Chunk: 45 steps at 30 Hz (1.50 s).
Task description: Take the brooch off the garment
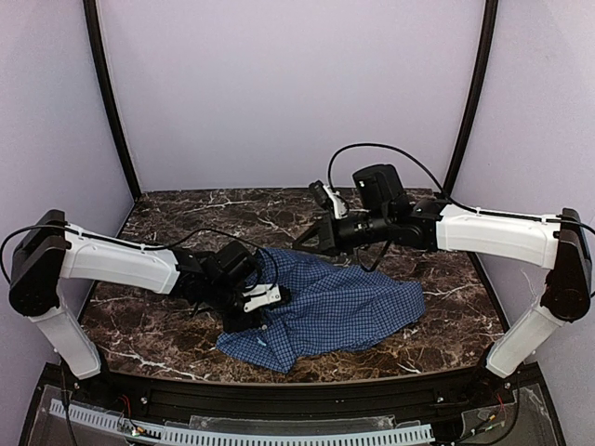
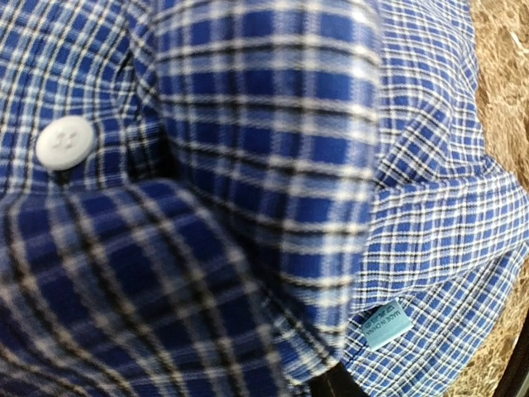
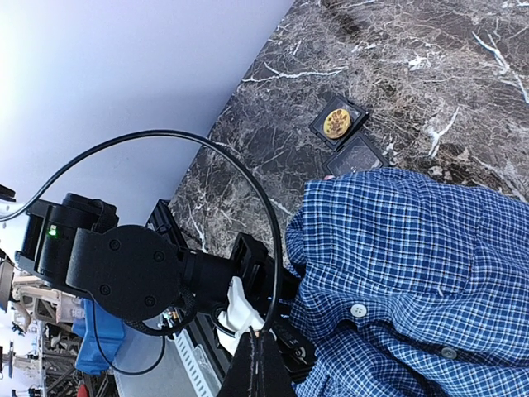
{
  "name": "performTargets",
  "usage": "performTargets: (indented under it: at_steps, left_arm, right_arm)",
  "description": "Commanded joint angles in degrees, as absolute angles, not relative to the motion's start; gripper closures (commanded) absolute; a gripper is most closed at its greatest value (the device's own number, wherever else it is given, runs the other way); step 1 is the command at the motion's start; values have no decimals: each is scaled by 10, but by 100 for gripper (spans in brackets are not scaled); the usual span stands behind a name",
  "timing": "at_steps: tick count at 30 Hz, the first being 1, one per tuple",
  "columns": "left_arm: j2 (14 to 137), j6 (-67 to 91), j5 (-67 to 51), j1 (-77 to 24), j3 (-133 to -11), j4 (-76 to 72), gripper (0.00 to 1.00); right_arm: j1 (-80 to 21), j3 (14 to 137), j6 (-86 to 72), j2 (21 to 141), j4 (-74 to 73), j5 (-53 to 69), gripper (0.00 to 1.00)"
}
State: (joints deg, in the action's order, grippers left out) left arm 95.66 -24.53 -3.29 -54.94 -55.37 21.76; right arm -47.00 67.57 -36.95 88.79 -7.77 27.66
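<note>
The garment (image 1: 339,305), a blue-and-white check shirt with white buttons (image 2: 64,142), lies crumpled on the marble table. A round gold brooch (image 3: 336,124) sits in a slot of a black tray (image 3: 357,153), just off the shirt's far edge. My left gripper (image 1: 263,298) is at the shirt's left edge. Cloth fills the left wrist view and hides its fingers, so their state does not show. My right gripper (image 3: 260,365) hangs above the back of the table (image 1: 309,240), shut with nothing between its fingers.
The shirt partly covers the black tray's near slot. A pale blue label (image 2: 388,323) is sewn inside the shirt. A black cable (image 1: 390,149) loops over the right arm. Purple walls and black posts (image 1: 112,102) close in the dark marble table (image 1: 177,214).
</note>
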Motion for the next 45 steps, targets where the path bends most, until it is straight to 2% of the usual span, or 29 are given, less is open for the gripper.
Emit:
performTargets:
  at_steps: [1, 5, 9, 14, 27, 32, 36, 40, 42, 43, 45]
  left_arm:
    - [956, -239, -26, -552, -553, 218, 79]
    - [933, -209, -33, -552, -550, 215, 93]
    - [898, -149, -49, -551, -553, 222, 99]
    - [855, -67, -105, -534, -557, 226, 99]
    - [812, 166, -371, -421, -496, 166, 99]
    - [793, 243, -410, -397, -436, 99, 99]
    - [774, 180, -371, -394, -433, 131, 99]
    - [749, 51, -292, -405, -448, 178, 86]
    - [755, 2, -267, -416, -463, 200, 78]
    - [763, -12, -260, -426, -468, 209, 70]
    - [780, -42, -242, -447, -486, 217, 65]
  right_arm:
    - [-464, 679, -369, 878, -71, 285, 100]
    - [-461, 678, -372, 875, -72, 287, 100]
    - [-456, 681, -373, 876, -73, 290, 100]
    - [-451, 684, -374, 877, -70, 298, 100]
    - [-449, 680, -379, 875, -53, 313, 100]
    - [-449, 674, -378, 873, -53, 316, 100]
    - [-450, 659, -383, 862, -45, 310, 100]
    - [-449, 656, -385, 860, -41, 308, 100]
    - [-449, 657, -386, 860, -41, 307, 100]
    - [-449, 658, -385, 860, -42, 305, 100]
    - [-449, 660, -385, 859, -42, 302, 100]
